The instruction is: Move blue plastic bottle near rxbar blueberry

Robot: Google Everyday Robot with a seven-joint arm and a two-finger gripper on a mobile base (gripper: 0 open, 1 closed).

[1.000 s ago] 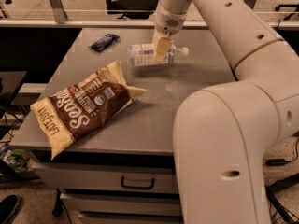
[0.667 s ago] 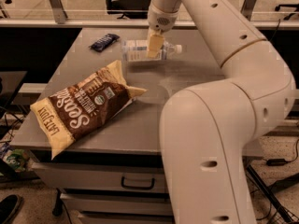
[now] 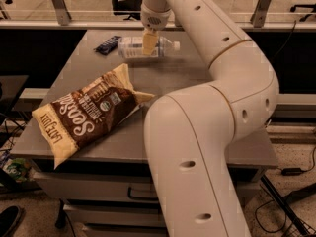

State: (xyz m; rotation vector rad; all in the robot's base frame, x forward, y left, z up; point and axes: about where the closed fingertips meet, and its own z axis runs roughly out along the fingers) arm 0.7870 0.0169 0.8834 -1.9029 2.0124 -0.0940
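so the hand [image 3: 149, 43] is pinching the blue plastic bottle [image 3: 131, 47] mid-body. It is held level just above the worktop [image 3: 197, 75], base just beside the rxbar blueberry [image 3: 107, 44], cap pointing away.

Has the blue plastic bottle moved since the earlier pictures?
Yes. The blue plastic bottle, held by the tool, moved left in the view, toward the rxbar blueberry.
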